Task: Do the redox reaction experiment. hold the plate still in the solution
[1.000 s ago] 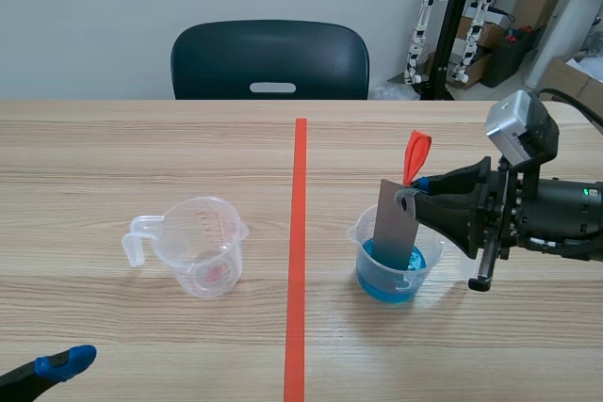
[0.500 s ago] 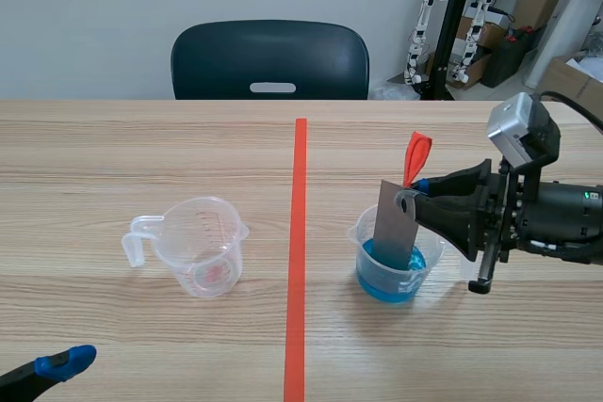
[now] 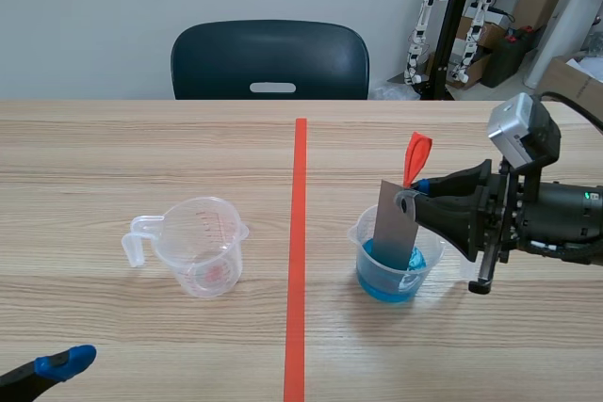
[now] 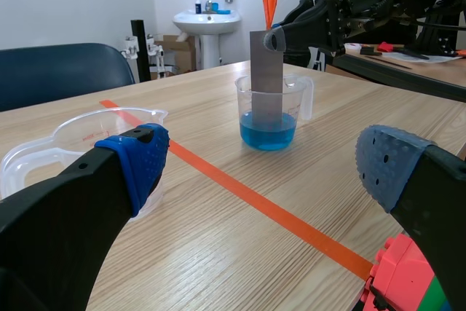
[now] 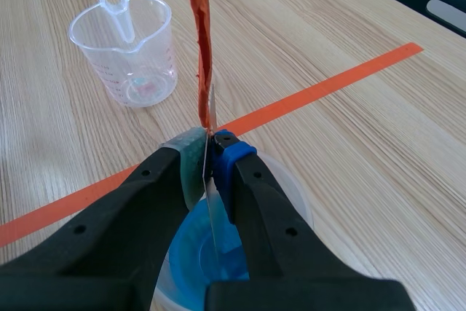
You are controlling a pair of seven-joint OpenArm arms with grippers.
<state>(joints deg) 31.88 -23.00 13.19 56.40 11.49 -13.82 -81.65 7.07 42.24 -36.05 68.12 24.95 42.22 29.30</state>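
A grey metal plate with an orange tag on its upper end stands in a clear beaker of blue solution. Its lower end dips into the liquid. My right gripper is shut on the plate's upper corner, right of the red tape line. From the right wrist view the plate shows edge-on between the pads, over the blue solution. My left gripper is open, low at the table's near left, its blue fingertip just showing. The plate and beaker stand ahead of it.
An empty clear measuring cup with a handle stands left of the tape line. A dark chair is behind the table's far edge. A red and green block lies close to my left gripper's finger.
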